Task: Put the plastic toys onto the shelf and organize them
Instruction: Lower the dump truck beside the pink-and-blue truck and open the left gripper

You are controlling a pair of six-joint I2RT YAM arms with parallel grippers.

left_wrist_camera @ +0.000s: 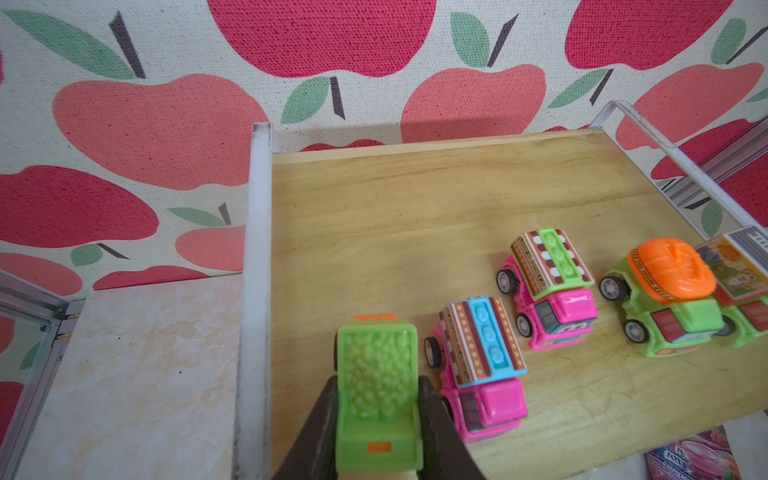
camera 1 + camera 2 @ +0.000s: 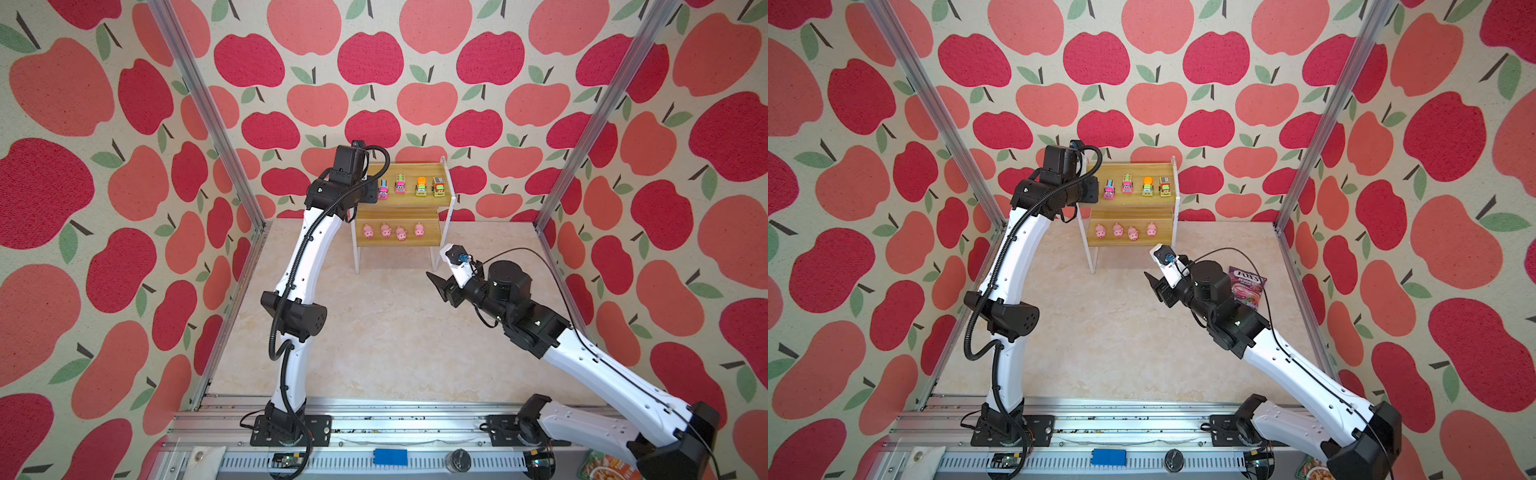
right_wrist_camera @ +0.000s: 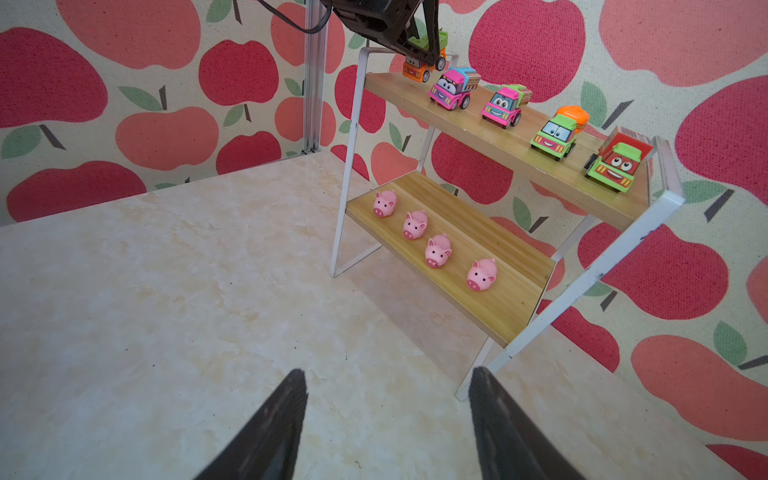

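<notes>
Left wrist view is showing the left end effector clamping a small green-and-orange plastic toy truck at the left end of the top board of the two-tier wood-grain shelf with white metal legs. It is just beside a pink truck with a blue roof. Going right, a pink truck with a green roof, a green truck with an orange drum and a green-and-red truck are standing in a row. Four pink plastic pigs are sitting along the lower board. The right end effector is hovering over the pale marbled table, near the shelf's right side, jaws apart and empty.
</notes>
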